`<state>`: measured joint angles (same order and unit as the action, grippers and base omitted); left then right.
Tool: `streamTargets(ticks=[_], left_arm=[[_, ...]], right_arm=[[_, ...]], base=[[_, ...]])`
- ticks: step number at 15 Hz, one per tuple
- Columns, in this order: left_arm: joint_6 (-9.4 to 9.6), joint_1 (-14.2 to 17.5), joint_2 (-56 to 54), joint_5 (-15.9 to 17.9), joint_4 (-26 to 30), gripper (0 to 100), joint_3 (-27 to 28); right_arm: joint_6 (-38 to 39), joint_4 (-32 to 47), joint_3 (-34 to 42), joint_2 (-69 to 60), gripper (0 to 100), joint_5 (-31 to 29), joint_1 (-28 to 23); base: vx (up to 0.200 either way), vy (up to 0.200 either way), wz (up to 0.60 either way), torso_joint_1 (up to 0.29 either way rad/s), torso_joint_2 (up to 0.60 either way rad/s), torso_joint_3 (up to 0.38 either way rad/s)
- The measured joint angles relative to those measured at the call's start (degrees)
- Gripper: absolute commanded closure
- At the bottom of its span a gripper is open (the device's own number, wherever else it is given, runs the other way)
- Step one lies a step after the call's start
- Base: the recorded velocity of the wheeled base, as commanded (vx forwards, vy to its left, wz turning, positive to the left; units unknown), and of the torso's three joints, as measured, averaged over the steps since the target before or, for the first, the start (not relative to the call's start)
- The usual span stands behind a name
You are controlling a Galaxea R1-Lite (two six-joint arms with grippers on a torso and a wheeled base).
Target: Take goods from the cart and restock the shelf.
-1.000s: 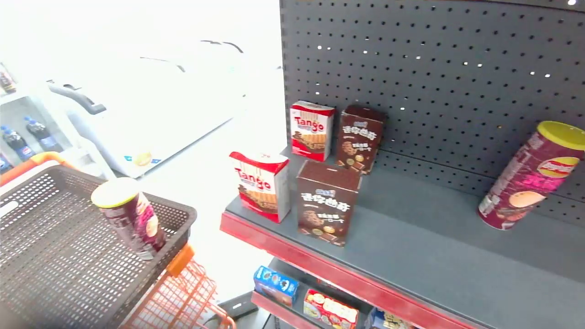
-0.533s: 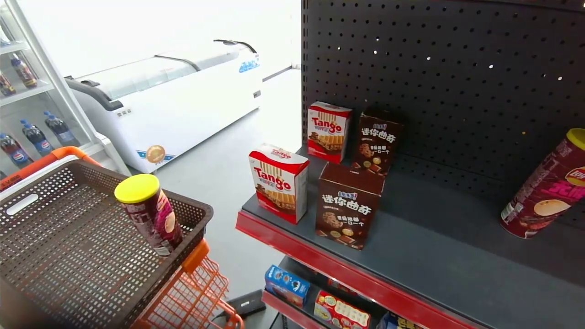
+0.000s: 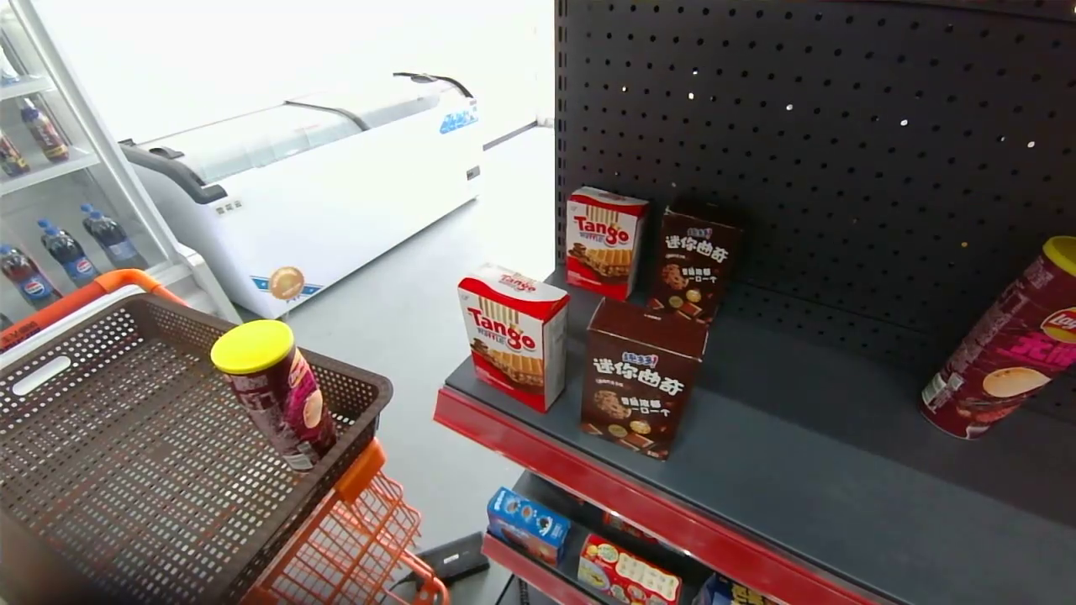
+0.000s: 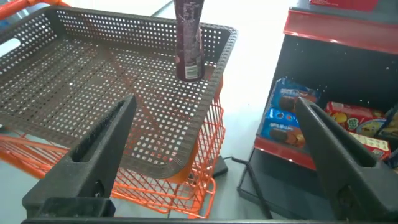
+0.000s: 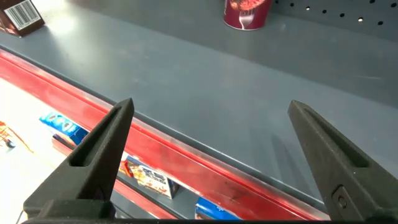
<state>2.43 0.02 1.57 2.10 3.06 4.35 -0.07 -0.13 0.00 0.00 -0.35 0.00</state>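
Targeting one chip can [image 3: 273, 391] as the pick item, standing upright in the brown cart basket [image 3: 84, 470], yellow lid up, sitting against the basket wall on the shelf side, close to the corner. Reading its long axis as vertical, so judging a sideways grip around the body as the likely fit, not a grab down onto the lid. Keeping left tool [image 4: 211, 106] spread wide, gripping nothing, hanging low by the cart and facing into the basket. Placing the can ahead of it, across the mesh floor on the far side of the basket, well apart, roughly in line with the gap between the two fingers. Keeping right tool [image 5: 210, 104] spread wide as well, gripping nothing, hanging just in front of the red front edge of the shelf [image 3: 799, 470] and facing bare grey board. Spotting a second chip can [image 5: 247, 14] upright toward the right end of the shelf, close to the pegboard [image 3: 799, 126]. Judging left arm as the nearer one for the cart can, right arm as the nearer one for the shelf. Noting red wafer boxes [image 3: 514, 336] and brown cookie boxes [image 3: 643, 378] grouped at the left end of the shelf, with bare board between them and the second can, probably the drop zone. Flagging the basket wall touching the can as the tight side for a finger, and the tall narrow can as likely tipping if nudged off centre.
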Motion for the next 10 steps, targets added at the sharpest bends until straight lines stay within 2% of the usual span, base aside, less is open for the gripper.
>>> streamTargets(ticks=[2, 4, 8, 10], left_arm=[[0.2, -0.1, 5.8, -0.5, 1.2, 0, 3.6], [0.26, -0.1, 14.4, -0.8, -0.9, 0, 6.9], [1.23, 3.0, 35.0, -1.0, -10.1, 0, 11.2], [1.78, 3.8, 44.8, -1.0, -18.2, 0, 11.9]], right_arm=[[0.0, 0.0, 0.0, 0.0, 0, 0.0, 0.0], [0.0, 0.0, 0.0, 0.0, 0, 0.0, 0.0], [0.0, 0.0, 0.0, 0.0, 0, 0.0, 0.0], [0.0, 0.0, 0.0, 0.0, 0, 0.0, 0.0]], base=[[0.0, 0.0, 0.0, 0.0, 0.0, 0.0], [0.0, 0.0, 0.0, 0.0, 0.0, 0.0], [0.0, 0.0, 0.0, 0.0, 0.0, 0.0], [0.0, 0.0, 0.0, 0.0, 0.0, 0.0]])
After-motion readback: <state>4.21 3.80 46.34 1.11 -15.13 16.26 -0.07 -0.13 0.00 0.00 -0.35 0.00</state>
